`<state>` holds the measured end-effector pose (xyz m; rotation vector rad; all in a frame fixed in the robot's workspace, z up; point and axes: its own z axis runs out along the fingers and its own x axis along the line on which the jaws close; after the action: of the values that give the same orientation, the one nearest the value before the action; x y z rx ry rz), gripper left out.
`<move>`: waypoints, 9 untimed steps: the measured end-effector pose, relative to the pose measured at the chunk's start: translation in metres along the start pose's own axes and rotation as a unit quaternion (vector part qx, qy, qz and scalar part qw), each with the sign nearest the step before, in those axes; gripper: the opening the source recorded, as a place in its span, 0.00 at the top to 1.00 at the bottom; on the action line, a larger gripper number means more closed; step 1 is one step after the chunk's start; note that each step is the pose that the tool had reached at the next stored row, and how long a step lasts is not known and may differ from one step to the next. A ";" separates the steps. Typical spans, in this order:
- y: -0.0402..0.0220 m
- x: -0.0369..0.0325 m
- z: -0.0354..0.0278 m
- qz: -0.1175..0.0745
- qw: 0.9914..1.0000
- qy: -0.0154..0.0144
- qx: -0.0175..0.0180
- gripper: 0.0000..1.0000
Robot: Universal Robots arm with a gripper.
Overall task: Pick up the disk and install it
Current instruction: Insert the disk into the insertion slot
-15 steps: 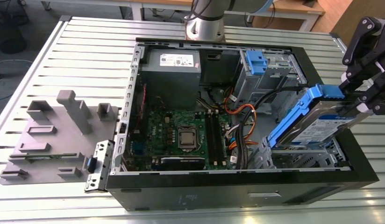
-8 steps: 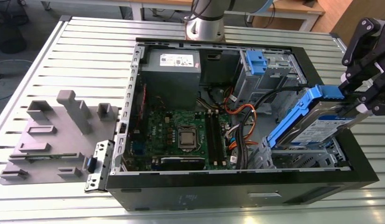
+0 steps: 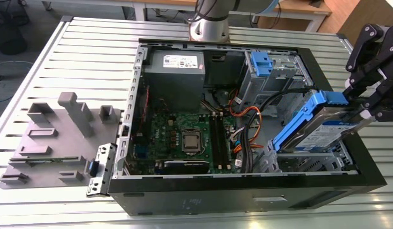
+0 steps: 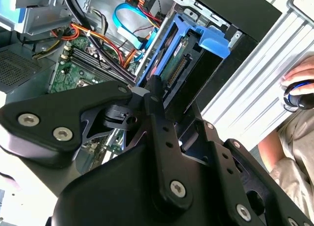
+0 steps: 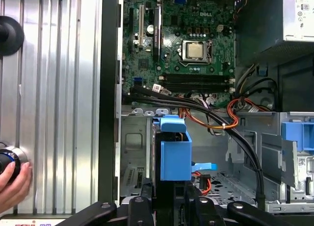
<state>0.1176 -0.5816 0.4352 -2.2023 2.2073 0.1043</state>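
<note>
Holds the disk (image 3: 320, 130) by its raised end in the gripper (image 3: 363, 112), tilted, lower end at the drive cage (image 3: 311, 161) just below. Beyond the disk from the gripper, inside the computer case (image 3: 247, 183): motherboard (image 3: 183, 138), then power supply (image 3: 174, 67). Farthest off, outside the case: fixture tray (image 3: 53, 138).

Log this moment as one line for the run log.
pincer: shut on the disk | disk: tilted, lower end at drive cage in computer case | install: not yet seated

We note bright, even light; glare whitens the ribbed silver metal table (image 3: 388, 152) beside the black pincer (image 3: 367, 106), shadows pooling beneath it.
</note>
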 end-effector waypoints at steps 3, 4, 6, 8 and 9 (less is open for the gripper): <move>-0.0001 0.0002 0.0038 0.000 1.000 0.000 0.000 0.65; -0.0001 0.0003 0.0051 0.000 1.000 0.000 0.001 0.65; -0.0001 0.0005 0.0078 0.000 1.000 0.000 0.001 0.65; -0.0002 0.0007 0.0110 0.000 1.000 0.000 0.001 0.65; -0.0002 0.0008 0.0128 0.000 1.000 0.000 0.001 0.65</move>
<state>0.1175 -0.5816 0.4223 -2.2018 2.2067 0.1030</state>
